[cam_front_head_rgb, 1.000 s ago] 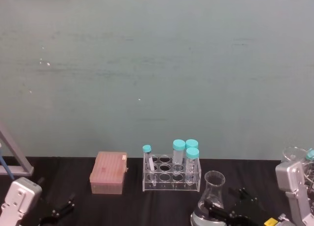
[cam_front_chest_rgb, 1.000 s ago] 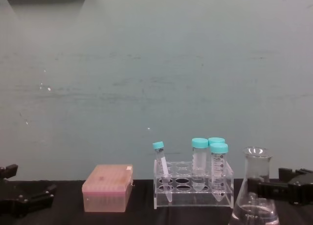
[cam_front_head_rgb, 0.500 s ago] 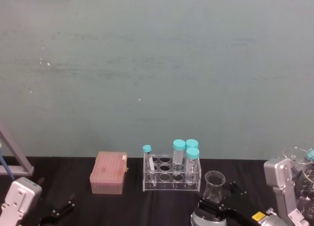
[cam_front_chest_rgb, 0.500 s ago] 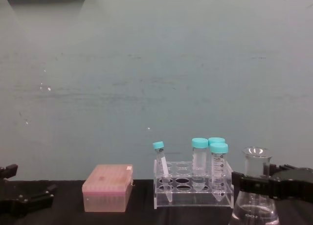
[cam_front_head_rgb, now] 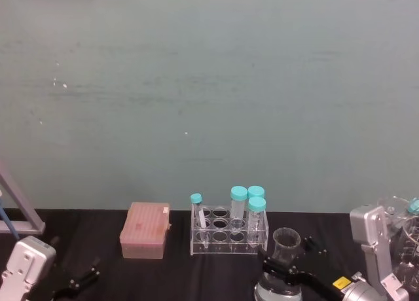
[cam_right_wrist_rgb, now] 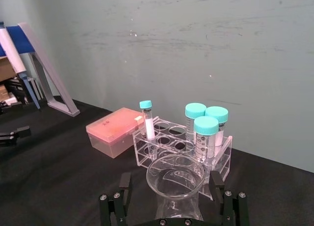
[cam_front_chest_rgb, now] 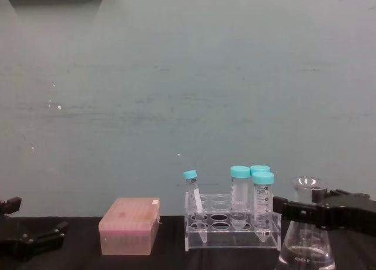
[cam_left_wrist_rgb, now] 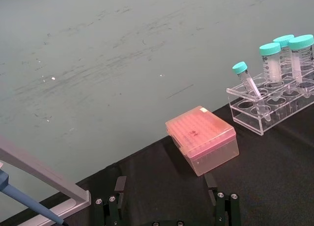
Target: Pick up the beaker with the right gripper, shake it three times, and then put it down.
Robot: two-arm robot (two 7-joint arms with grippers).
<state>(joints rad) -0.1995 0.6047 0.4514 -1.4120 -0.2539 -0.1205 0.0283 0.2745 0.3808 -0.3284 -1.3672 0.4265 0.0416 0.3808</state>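
- I count one beaker (cam_front_head_rgb: 286, 243), upright at the near right of the table (cam_front_head_rgb: 177, 275), just right of the rack (cam_front_head_rgb: 216, 245) and nearer me.
- I read the right gripper (cam_front_head_rgb: 290, 259) as spread apart, gripping nothing, with one finger on each side of the beaker's neck.
- The right wrist view settles this: each finger (cam_right_wrist_rgb: 124, 184) stands clear of the flared rim, with a gap on both sides.
- The chest view shows a finger crossing in front of the neck, and I cannot judge the gap from there.
- The left gripper (cam_left_wrist_rgb: 169, 206) has its fingers wide apart and holds nothing. It sits low at the near left of the table, well apart from the box (cam_front_head_rgb: 145, 230).
- The left wrist view shows a pipette stand (cam_left_wrist_rgb: 44, 179) at the table's left end.
- Count: one rack; four teal-capped tubes (cam_front_head_rgb: 239, 201), three wide and upright, one thin and leaning; one pink box, left of the rack; two grippers.
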